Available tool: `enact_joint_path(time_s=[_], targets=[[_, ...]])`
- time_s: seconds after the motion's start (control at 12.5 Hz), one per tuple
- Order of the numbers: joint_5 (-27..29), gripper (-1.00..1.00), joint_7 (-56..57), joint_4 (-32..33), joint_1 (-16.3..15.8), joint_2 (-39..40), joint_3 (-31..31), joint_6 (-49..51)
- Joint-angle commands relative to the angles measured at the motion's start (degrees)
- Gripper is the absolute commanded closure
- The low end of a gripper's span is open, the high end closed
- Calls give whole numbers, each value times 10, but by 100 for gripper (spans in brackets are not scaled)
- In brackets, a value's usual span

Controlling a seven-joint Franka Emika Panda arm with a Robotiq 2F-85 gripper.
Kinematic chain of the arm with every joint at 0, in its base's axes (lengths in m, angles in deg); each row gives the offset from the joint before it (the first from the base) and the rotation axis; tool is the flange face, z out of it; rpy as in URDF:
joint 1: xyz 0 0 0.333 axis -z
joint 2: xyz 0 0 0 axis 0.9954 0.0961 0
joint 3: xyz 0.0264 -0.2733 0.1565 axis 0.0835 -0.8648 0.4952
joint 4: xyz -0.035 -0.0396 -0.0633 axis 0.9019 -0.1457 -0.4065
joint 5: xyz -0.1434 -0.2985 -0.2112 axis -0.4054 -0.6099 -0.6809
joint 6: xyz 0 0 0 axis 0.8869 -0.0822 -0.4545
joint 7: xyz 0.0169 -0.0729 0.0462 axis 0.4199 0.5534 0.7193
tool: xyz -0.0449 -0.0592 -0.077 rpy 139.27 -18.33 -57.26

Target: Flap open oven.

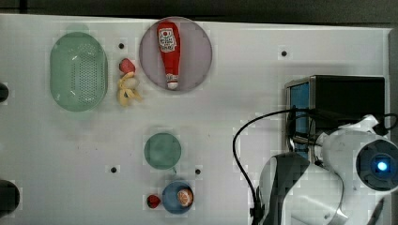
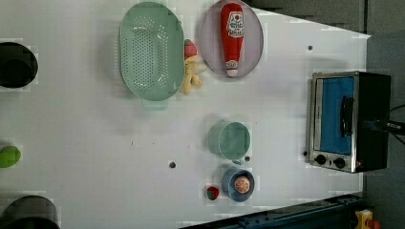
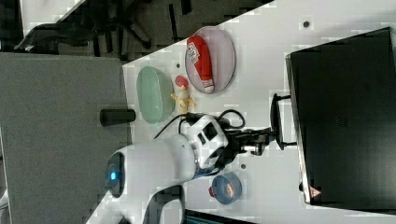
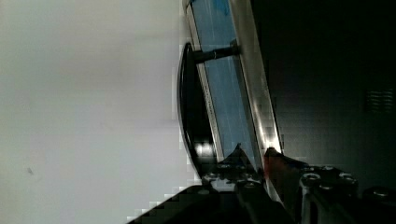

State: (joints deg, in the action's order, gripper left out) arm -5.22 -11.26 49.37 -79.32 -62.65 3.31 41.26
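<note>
Right view: your gripper (image 3: 273,138) sits narrow at the oven (image 3: 345,116) handle's (image 3: 276,120) six-o'clock end; pulling off-centre, it could slip.

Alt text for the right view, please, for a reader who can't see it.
A white robot arm reaches its gripper to the black bar handle of the oven, whose door looks closed. Behind lie a ketchup bottle on a plate, a green colander and a blue bowl.

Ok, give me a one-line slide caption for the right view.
Panda arm's gripper reaches the oven door's black handle; door not yet flapped open.
</note>
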Motion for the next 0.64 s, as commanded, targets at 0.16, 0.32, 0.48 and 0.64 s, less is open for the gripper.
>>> enact_joint_path(time_s=[0.16,0.32,0.48,0.64], targets=[[5,65,58,-1,-7,46,3,-40],[5,65,58,-1,-7,70,2,-58],[5,65,58,-1,-7,87,1,-83],[5,65,58,-1,-8,98,2,-84]])
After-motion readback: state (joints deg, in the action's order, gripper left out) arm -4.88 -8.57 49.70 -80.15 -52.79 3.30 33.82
